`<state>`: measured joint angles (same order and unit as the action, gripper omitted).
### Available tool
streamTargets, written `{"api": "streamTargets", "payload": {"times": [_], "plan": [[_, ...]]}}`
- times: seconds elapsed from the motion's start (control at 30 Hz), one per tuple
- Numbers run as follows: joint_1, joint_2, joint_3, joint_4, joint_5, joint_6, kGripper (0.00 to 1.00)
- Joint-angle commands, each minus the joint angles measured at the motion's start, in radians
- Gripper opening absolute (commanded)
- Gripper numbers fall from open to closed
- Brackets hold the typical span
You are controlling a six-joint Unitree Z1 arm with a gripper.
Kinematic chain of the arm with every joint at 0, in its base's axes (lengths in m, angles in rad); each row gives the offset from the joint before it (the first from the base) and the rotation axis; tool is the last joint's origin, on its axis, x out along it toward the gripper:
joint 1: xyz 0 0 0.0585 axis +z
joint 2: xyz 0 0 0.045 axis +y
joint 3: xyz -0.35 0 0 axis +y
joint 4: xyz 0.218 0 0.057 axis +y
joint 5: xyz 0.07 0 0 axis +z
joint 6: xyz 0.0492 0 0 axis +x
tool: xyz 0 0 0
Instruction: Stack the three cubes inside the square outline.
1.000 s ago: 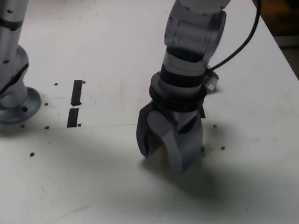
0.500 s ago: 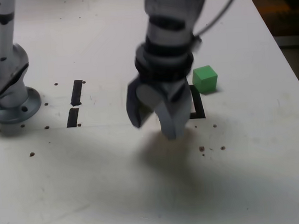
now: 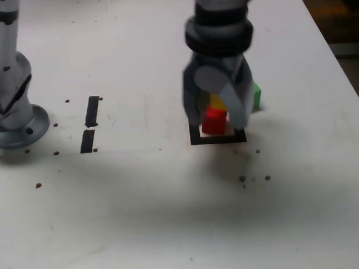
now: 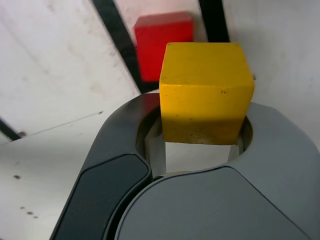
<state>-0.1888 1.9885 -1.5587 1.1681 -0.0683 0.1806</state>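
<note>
Grey plastic hand [image 3: 220,110] clamped on yellow cube [image 4: 206,90], hanging just above red cube [image 3: 214,120]. Both cubes smooth, hard, sharp-edged. Red cube sits inside square outline [image 3: 217,139] of flat black tape, white middle, on white tabletop [image 3: 142,211]. Green cube [image 3: 256,96] peeks out behind hand, just outside outline on exterior view's right. Two short black tape strips [image 3: 90,123] lie nearly end to end on exterior view's left. Tabletop dotted with small dark specks.
</note>
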Motion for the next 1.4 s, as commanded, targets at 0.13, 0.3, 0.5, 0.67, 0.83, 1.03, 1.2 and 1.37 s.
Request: {"api": "streamTargets", "payload": {"times": [0.13, 0.3, 0.5, 0.67, 0.83, 1.03, 1.2, 1.37], "plan": [[0.039, 0.026, 0.019, -0.053, -0.01, -0.007, 0.08], [0.06, 0.012, 0.037, -0.052, 0.014, -0.004, 0.08], [0.074, -0.011, 0.067, -0.049, 0.033, 0.0, 0.08], [0.075, -0.012, 0.088, -0.053, 0.034, 0.002, 0.09], [0.075, -0.013, 0.098, -0.054, 0.031, 0.003, 0.1], [0.075, -0.013, 0.101, -0.055, 0.027, 0.005, 0.1], [0.075, -0.011, 0.099, -0.056, 0.021, 0.007, 0.1], [0.075, -0.013, 0.098, -0.055, 0.012, 0.007, 0.1]]}}
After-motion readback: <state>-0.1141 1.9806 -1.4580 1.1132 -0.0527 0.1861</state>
